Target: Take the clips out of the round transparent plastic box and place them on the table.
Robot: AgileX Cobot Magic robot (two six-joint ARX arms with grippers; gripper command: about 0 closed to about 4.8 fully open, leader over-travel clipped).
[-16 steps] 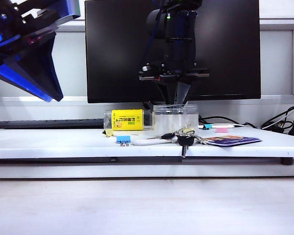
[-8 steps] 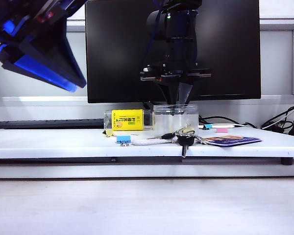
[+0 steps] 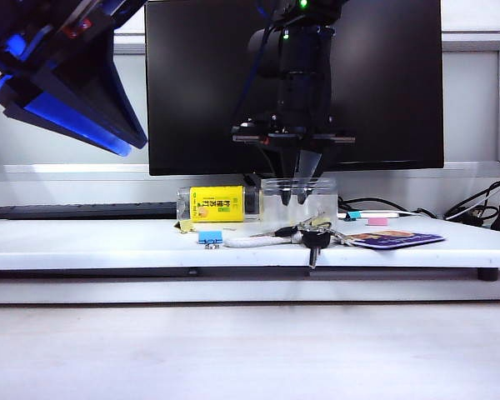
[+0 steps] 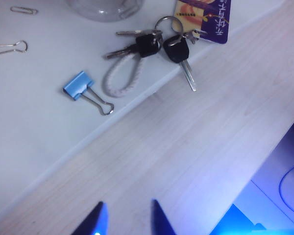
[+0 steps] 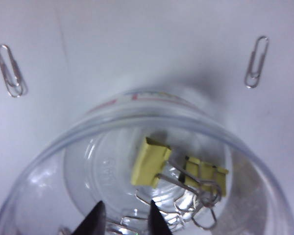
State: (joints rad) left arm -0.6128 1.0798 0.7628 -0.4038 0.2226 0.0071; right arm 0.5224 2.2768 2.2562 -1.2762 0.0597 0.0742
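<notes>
Two clips (image 5: 179, 172) lie on the floor of the box (image 3: 298, 202), yellowish, their wire handles tangled together. The box stands on the table (image 3: 83, 242) near its middle, just right of a yellow packet (image 3: 217, 203). The right gripper (image 3: 294, 198) reaches straight down into the box from above; its fingertips (image 5: 154, 219) are spread a little and pinch nothing, with the clips just beyond them and not touched. Two paper clips (image 5: 257, 62) lie on the table beside the box, one on each side in the right wrist view. The left gripper (image 4: 128, 219) hangs high at the far left, well away from the box, its jaws spread a little and empty, over the wood surface (image 4: 196, 147) in front of the table. Near the table's front edge lie a blue binder clip (image 3: 209, 237), a bunch of keys (image 3: 310, 233) with a rope loop, and a card (image 3: 392, 239) further right.
</notes>
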